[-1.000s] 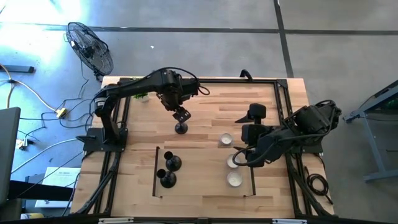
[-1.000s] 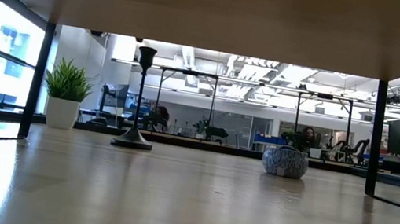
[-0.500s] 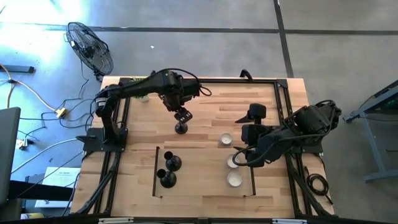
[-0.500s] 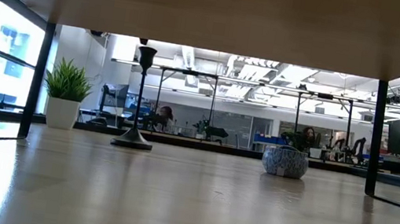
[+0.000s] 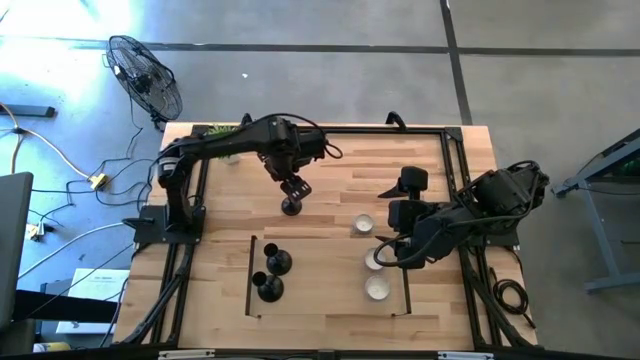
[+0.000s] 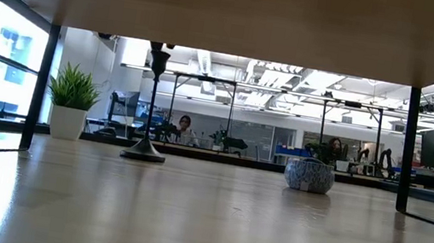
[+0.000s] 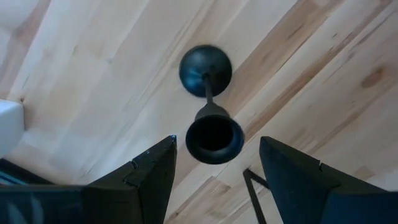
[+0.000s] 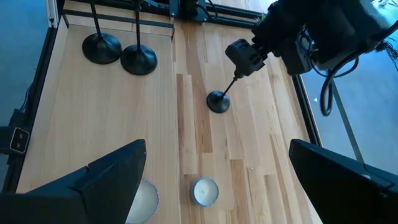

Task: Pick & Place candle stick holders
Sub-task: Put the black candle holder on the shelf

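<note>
Over mid-table the left gripper [image 5: 293, 187] hangs spread around the lone candle stick holder [image 5: 290, 206], ready to descend and pinch; the right gripper [image 5: 385, 250] waits wide open

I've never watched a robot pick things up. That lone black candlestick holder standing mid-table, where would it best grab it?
Probably the thin stem just under the cup top, coming straight down. The candlestick holder stands upright on its round base, and the left gripper hangs open above with a finger either side of the cup.
</note>
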Controlling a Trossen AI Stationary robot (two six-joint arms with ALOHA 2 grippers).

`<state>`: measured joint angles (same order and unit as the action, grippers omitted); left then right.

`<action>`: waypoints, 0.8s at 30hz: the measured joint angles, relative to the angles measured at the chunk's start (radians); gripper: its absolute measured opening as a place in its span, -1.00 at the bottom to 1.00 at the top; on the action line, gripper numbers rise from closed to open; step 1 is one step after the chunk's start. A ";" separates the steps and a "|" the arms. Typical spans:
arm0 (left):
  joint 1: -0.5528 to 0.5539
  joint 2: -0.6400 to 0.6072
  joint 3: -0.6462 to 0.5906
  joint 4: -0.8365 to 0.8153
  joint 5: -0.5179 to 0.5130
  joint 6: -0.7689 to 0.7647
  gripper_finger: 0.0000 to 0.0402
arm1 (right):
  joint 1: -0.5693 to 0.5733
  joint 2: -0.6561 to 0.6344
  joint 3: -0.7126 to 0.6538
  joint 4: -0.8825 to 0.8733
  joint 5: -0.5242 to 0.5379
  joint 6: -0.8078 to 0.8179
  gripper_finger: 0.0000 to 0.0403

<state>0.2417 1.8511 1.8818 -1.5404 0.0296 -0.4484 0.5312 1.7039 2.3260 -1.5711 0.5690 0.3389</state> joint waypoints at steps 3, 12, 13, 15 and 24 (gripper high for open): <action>0.000 0.017 0.001 -0.005 -0.001 0.013 0.13 | 0.000 0.000 0.000 0.000 0.000 0.000 0.93; 0.000 0.033 0.000 0.002 0.007 0.025 0.13 | 0.000 0.000 -0.001 0.000 -0.002 0.000 0.93; 0.000 0.033 0.000 0.001 0.006 0.025 0.13 | 0.000 0.000 -0.001 0.000 -0.003 0.000 0.93; 0.000 0.033 0.000 -0.003 0.005 0.025 0.13 | 0.000 0.000 -0.001 0.000 -0.003 0.000 0.93; 0.000 0.033 0.000 -0.003 0.004 0.038 0.13 | 0.000 0.000 -0.001 0.000 -0.003 0.000 0.93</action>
<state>0.2417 1.8839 1.8816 -1.5436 0.0334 -0.4107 0.5310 1.7042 2.3253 -1.5709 0.5657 0.3393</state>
